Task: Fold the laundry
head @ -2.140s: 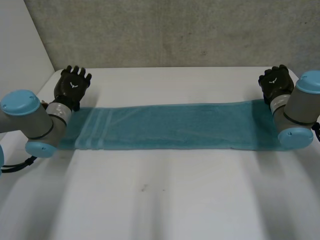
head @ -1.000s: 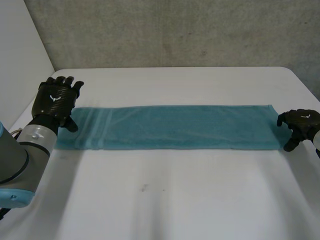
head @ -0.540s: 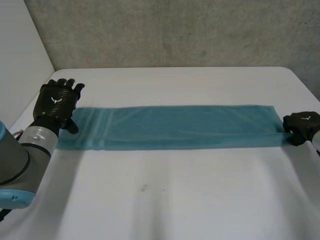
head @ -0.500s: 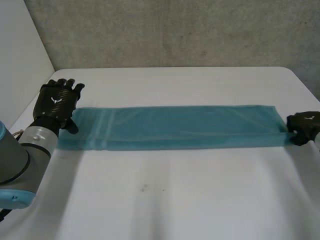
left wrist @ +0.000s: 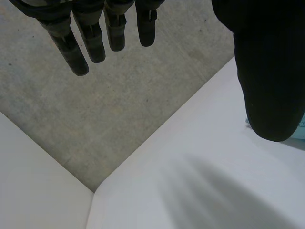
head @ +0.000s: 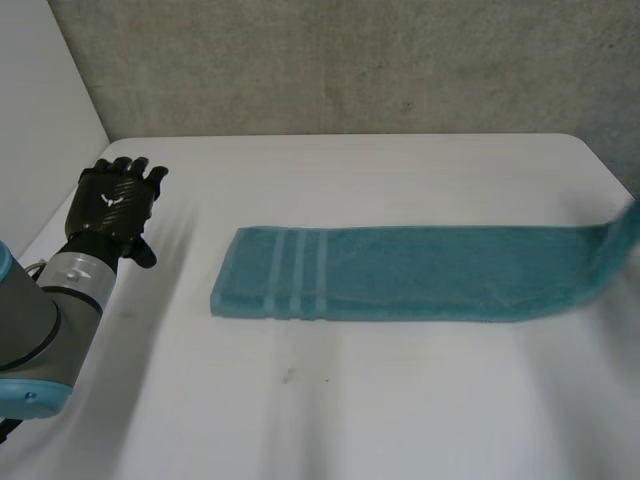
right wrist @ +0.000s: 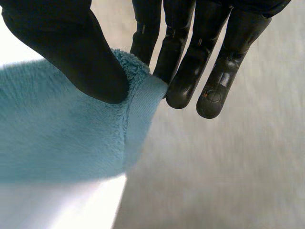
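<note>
A long teal towel (head: 400,285) with pale stripes near its left end lies folded lengthwise across the white table (head: 330,410). Its right end rises off the table at the edge of the head view. In the right wrist view my right hand (right wrist: 71,52) pinches the towel's (right wrist: 57,138) end hem between thumb and fingers (right wrist: 190,62), held up in the air. My left hand (head: 112,205) stands at the table's left side with fingers (left wrist: 95,38) straight and spread, holding nothing, well to the left of the towel. A sliver of towel (left wrist: 300,130) shows beside its thumb.
A grey concrete wall (head: 350,60) runs behind the table, and a white panel (head: 40,110) stands at the left. The table's far edge (head: 350,137) is close behind the towel. My left forearm (head: 40,310) lies along the table's left side.
The right hand shut on the towel's right end, lifted it and dragged the whole towel to the right, leaving the head view. The left hand moved left and toward the front, the towel now away from it.
</note>
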`<state>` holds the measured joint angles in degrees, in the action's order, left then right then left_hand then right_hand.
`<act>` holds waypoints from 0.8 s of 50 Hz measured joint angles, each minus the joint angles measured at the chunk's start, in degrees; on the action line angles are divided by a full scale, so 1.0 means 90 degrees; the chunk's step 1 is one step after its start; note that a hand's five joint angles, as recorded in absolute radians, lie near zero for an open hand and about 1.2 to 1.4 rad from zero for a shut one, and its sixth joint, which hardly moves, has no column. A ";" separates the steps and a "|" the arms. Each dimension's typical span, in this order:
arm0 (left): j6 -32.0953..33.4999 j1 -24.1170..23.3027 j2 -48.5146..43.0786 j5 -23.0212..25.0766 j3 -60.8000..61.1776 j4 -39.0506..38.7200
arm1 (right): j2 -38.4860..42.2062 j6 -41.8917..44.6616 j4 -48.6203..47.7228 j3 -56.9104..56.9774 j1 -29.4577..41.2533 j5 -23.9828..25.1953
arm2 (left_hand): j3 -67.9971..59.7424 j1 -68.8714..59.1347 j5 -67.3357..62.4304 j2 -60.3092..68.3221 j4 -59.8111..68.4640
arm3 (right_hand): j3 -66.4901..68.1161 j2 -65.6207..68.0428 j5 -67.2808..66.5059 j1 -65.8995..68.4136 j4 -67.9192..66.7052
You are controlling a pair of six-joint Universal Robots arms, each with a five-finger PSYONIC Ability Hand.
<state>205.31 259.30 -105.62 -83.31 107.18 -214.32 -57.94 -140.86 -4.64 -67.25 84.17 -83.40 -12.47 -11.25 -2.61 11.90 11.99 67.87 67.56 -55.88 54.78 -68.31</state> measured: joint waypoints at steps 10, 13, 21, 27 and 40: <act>0.0000 0.0024 0.0026 -0.0002 -0.0003 -0.0006 | 0.0430 -0.0022 -0.0810 0.0710 0.3202 0.0143 | 0.0000 0.0000 0.0001 0.0000 0.0000 | 0.0000 0.0001 -0.0004 0.0024 -0.0007; 0.0000 0.0022 0.0039 -0.0011 0.0001 -0.0003 | 0.0853 -0.0019 -0.1173 0.0955 0.4133 0.0270 | 0.0000 0.0000 0.0000 0.0000 0.0000 | 0.0001 0.0001 -0.0004 0.0024 -0.0007; 0.0000 0.0010 0.0047 -0.0120 0.0007 0.0008 | 0.2144 0.0047 -0.1496 0.1281 0.5771 0.0729 | 0.0000 0.0000 0.0000 0.0000 0.0000 | 0.0001 0.0001 -0.0014 0.0024 -0.0007; 0.0000 -0.0002 0.0047 -0.0153 0.0022 0.0013 | 0.2658 0.0188 -0.1472 0.1315 0.6204 0.0769 | -0.0001 0.0000 0.0001 0.0000 0.0000 | -0.0042 -0.0040 -0.0004 0.0024 0.0040; 0.0004 -0.0264 0.0053 -0.0134 0.0004 0.0001 | 0.1451 -0.0368 -0.1391 0.1045 0.5814 -0.0758 | -0.0001 0.0000 0.0001 0.0000 0.0000 | -0.6172 -0.6111 0.5821 -0.4785 0.6118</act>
<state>205.35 256.92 -105.15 -84.51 107.21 -214.30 -44.89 -144.17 -17.16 -57.84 136.49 -90.22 -12.47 -11.25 -2.61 11.90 11.99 12.31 12.56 -3.49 11.71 -13.25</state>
